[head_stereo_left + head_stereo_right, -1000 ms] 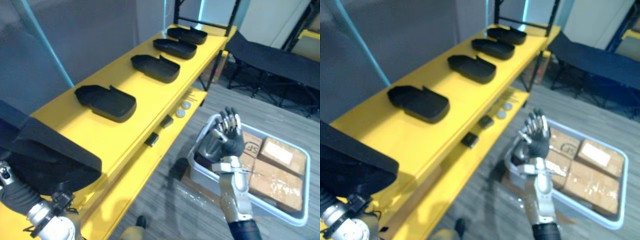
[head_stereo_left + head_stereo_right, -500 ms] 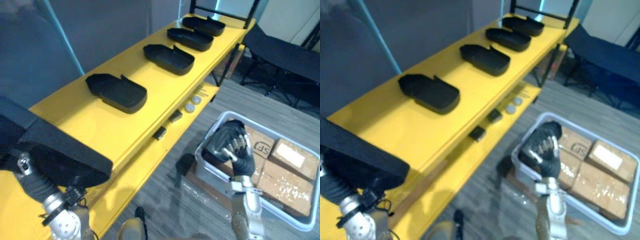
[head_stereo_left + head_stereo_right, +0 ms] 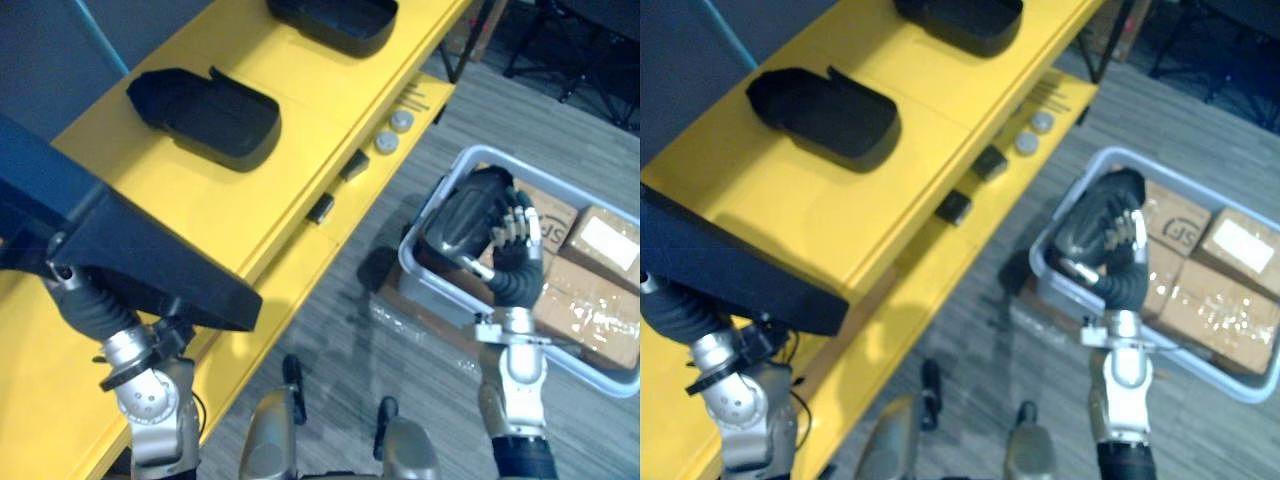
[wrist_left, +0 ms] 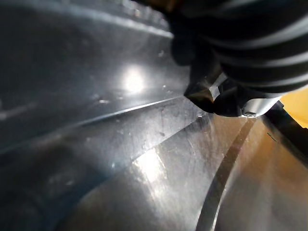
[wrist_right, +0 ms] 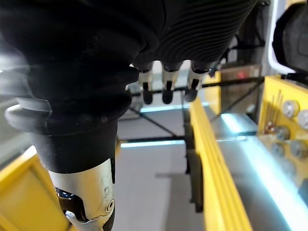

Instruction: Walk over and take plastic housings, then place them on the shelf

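A large dark plastic housing (image 3: 110, 250) rides on my left hand (image 3: 88, 306) at the lower left, over the near end of the yellow shelf (image 3: 300, 120); the hand is tucked beneath it, and the left wrist view has the housing's glossy surface (image 4: 120, 144) right against the camera. Two more black housings (image 3: 205, 110) (image 3: 335, 20) lie open side up on the shelf top. My right hand (image 3: 512, 262) hangs open beside another black housing (image 3: 468, 212) that lies in the grey bin (image 3: 424, 218), holding nothing.
The bin stands on the floor to the right of the shelf and holds several taped cardboard boxes (image 3: 605, 235). On the lower shelf ledge lie two small black blocks (image 3: 352, 165) and two round silver pieces (image 3: 400, 120). Grey floor runs between shelf and bin.
The whole picture has shifted: the camera now looks more steeply down. My right hand has come down from its raised pose and sits lower beside the housing in the bin.
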Available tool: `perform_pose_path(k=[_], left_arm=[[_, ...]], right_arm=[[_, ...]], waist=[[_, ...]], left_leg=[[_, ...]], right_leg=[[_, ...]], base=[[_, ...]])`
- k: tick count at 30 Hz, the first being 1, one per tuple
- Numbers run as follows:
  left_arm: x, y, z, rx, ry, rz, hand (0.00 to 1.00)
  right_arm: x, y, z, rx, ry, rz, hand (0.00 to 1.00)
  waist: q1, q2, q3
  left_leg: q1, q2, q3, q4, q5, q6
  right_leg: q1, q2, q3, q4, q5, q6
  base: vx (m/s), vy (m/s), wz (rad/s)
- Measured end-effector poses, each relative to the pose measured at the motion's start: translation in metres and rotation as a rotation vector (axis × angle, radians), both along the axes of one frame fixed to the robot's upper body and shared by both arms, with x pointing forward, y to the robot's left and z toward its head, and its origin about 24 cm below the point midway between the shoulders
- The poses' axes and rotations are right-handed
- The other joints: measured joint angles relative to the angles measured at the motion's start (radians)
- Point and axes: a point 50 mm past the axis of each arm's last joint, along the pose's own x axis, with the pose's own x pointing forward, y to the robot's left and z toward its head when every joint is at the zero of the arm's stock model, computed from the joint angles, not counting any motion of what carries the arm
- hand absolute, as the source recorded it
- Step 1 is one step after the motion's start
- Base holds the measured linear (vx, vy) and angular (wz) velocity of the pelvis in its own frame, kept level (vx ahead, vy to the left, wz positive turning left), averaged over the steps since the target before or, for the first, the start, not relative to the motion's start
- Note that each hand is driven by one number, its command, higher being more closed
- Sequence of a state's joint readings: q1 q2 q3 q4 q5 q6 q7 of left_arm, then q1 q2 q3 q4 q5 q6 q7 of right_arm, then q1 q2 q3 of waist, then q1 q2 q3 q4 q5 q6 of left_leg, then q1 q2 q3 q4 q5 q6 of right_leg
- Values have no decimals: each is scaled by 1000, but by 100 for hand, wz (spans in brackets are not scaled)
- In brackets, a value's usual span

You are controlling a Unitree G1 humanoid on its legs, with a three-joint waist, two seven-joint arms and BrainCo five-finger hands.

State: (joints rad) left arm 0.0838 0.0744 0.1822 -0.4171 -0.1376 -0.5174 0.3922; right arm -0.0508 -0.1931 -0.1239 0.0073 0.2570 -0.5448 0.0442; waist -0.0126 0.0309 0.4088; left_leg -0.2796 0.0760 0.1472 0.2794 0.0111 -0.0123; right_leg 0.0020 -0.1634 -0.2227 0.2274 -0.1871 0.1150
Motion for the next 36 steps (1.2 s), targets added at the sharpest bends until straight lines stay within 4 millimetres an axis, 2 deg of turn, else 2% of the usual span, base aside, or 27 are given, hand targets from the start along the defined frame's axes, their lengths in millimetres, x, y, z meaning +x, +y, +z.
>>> perform_pose_path(k=[4, 8, 9, 10, 11, 12, 14, 15, 16, 17, 18, 19, 21, 22, 23, 24, 25, 26, 28, 29, 32, 34, 36], left_arm=[[1, 2, -2, 3, 9, 19, 100], [-3, 8, 0, 66, 15, 82, 100], [-4, 11, 1, 74, 15, 93, 100], [-5, 15, 2, 95, 18, 116, 100], [-4, 17, 2, 121, 33, 145, 100], [-5, 18, 1, 136, 44, 160, 100], [-6, 18, 6, 245, 69, 197, 100], [-5, 17, 8, 269, 71, 202, 100], [-4, 16, 10, 286, 68, 203, 100], [-1, 14, 12, 272, 63, 199, 100], [1, 14, 12, 264, 62, 196, 100], [4, 13, 13, 253, 64, 193, 100], [7, 13, 13, 239, 72, 191, 100], [8, 13, 11, 227, 92, 192, 100], [8, 11, 8, 222, 106, 183, 100], [8, 10, 7, 227, 115, 172, 100], [7, 8, -1, 205, 149, 160, 100], [2, 6, -16, 163, 214, 139, 100], [-5, 5, -30, 130, 286, 119, 100], [-7, 4, -33, 119, 298, 115, 100], [0, -10, -29, 134, 261, 33, 100], [5, -22, -23, 153, 227, -28, 100], [10, -29, -19, 158, 206, -59, 100]], right_arm=[[0, 0, 1, -32, 3, 0, 0], [-4, 1, 4, -51, -29, -1, 0], [-4, 1, 6, -51, -42, 1, 0], [-6, 3, 9, -47, -64, 2, 0], [-6, 4, 12, -54, -82, 14, 0], [-6, 6, 12, -55, -82, 26, 0], [-4, 20, 10, -57, -82, 93, 0], [-3, 24, 10, -57, -86, 113, 0], [-2, 33, 13, -72, -111, 164, 0], [1, 41, 19, -85, -144, 213, 0], [3, 45, 23, -83, -164, 236, 0], [6, 53, 32, -86, -203, 288, 0], [7, 65, 43, -83, -253, 368, 0], [7, 75, 44, -83, -258, 427, 0], [6, 83, 41, -85, -242, 466, 0], [6, 87, 39, -80, -224, 481, 0], [6, 90, 35, -93, -193, 501, 0], [5, 91, 29, -121, -150, 506, 0], [5, 89, 27, -161, -131, 503, 0], [5, 88, 28, -171, -131, 501, 0], [2, 86, 35, -224, -166, 459, 0], [-4, 89, 46, -251, -231, 431, 0], [-12, 93, 55, -276, -296, 410, 0]], waist=[[0, 0, 0], [6, -6, -2], [13, -11, -3], [18, -30, -13], [31, -43, -18], [32, -51, -28], [28, -83, -50], [26, -87, -57], [27, -90, -68], [27, -79, -77], [28, -76, -79], [31, -60, -83], [33, -43, -90], [34, -48, -98], [33, -71, -113], [36, -93, -126], [39, -93, -137], [50, -53, -161], [58, -27, -176], [60, -18, -181], [45, -1, -189], [41, 4, -193], [39, 2, -195]], left_leg=[[-2, -2, -7, 47, -33, 2], [1, -32, -51, 127, -101, 6], [2, -36, -43, 139, -114, 11], [17, -42, -11, 152, -151, 42], [36, -48, -5, 153, -167, 25], [44, -63, -13, 149, -170, 29], [115, -88, -86, 105, -169, 27], [133, -88, -105, 92, -170, 28], [165, -82, -147, 67, -171, 27], [187, -68, -193, 51, -173, 21], [197, -57, -213, 40, -172, 18], [214, -31, -253, 29, -177, 3], [226, 3, -312, 33, -192, -24], [228, 11, -341, 53, -208, -50], [225, 5, -384, 64, -237, -93], [225, -3, -403, 65, -251, -113], [231, 8, -444, 72, -265, -137], [216, 63, -431, 68, -257, -149], [220, 100, -406, 16, -194, -165], [225, 113, -363, -29, -145, -166], [255, 140, -144, -104, -81, -138], [283, 137, -91, -139, -71, -134], [297, 124, -83, -142, -71, -135]], right_leg=[[18, -9, -22, 39, -29, 6], [83, -40, -81, 74, -109, 4], [94, -48, -90, 74, -116, 8], [122, -66, -113, 99, -122, 27], [66, -105, -101, 271, -117, 34], [29, -127, -92, 369, -104, 17], [-62, -160, -26, 628, 38, -23], [-72, -154, -14, 658, 15, -33], [-88, -130, -1, 650, -55, -44], [-105, -88, 7, 571, -95, -62], [-113, -67, 10, 515, -105, -66], [-133, -25, 32, 399, -107, -71], [-160, 15, 88, 260, -86, -59], [-152, 30, 134, 166, -32, -59], [-132, 26, 175, 123, 53, -53], [-120, 17, 183, 122, 88, -49], [-99, 17, 142, 138, 48, 8], [-73, 52, 79, 126, 29, -25], [-57, 71, 19, 127, 11, -55], [-46, 71, -10, 119, 9, -62], [1, 59, -80, 87, 10, -74], [19, 51, -90, 77, 10, -74], [36, 40, -93, 64, 13, -67]], base=[[50, 12, 11], [62, 28, 43], [167, 99, 38], [240, 104, 37], [221, 80, 43], [185, 57, 55], [329, 34, 77], [407, -44, 86], [325, -84, 95], [311, -91, 94], [273, -129, 96], [237, -157, 95], [228, -199, 101], [238, -286, 129], [270, -450, 141], [228, -453, 139], [229, -487, 123], [253, -414, 119], [228, -334, 91], [167, -256, 78], [121, -168, 61], [39, -27, 23], [-10, 58, 4]])
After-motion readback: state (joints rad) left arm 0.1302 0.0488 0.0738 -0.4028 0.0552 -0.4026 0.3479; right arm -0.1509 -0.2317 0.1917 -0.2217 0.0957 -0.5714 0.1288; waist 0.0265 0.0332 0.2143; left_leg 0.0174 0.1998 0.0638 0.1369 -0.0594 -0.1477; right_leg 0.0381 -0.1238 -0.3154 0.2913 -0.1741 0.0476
